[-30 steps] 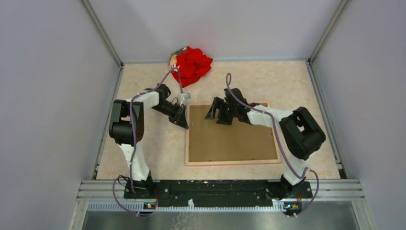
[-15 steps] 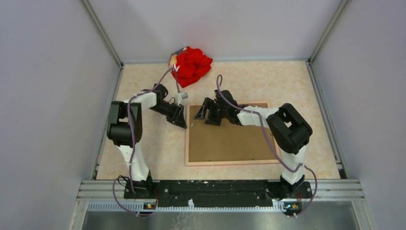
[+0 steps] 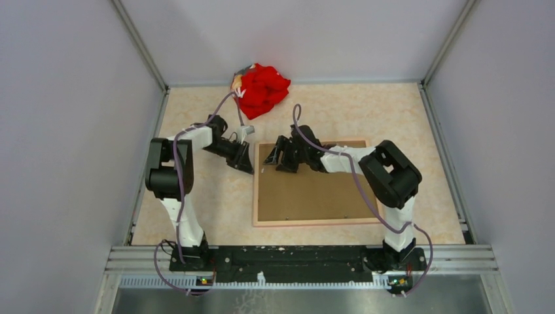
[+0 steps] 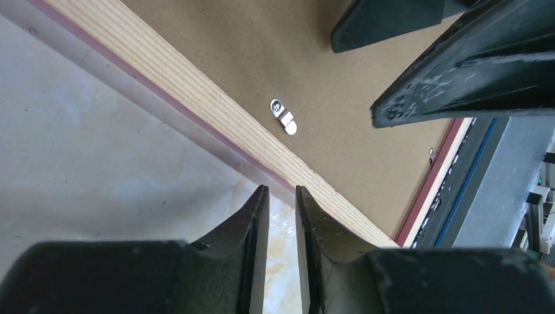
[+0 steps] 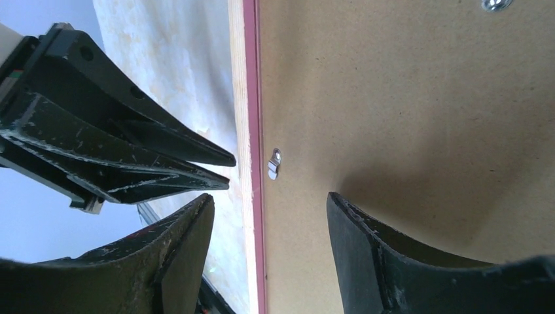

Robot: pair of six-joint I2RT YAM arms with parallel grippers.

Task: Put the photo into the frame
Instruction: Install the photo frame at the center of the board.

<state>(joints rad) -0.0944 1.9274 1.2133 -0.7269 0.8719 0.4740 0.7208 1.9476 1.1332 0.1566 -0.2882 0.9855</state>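
One frame (image 5: 237, 78) rail lies under the right gripper (image 5: 268, 196).

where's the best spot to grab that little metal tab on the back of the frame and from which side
Grip the metal tab by its free rounded end, away from the screw, coming straight down with a fingertip on each long side. It lies flat on the hardboard backing beside the wood rail, so a sideways approach probably finds no edge.

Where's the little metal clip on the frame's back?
In the left wrist view, the metal clip lies on the back of the frame, inside its left rail near the far corner, between the left claw and right claw.
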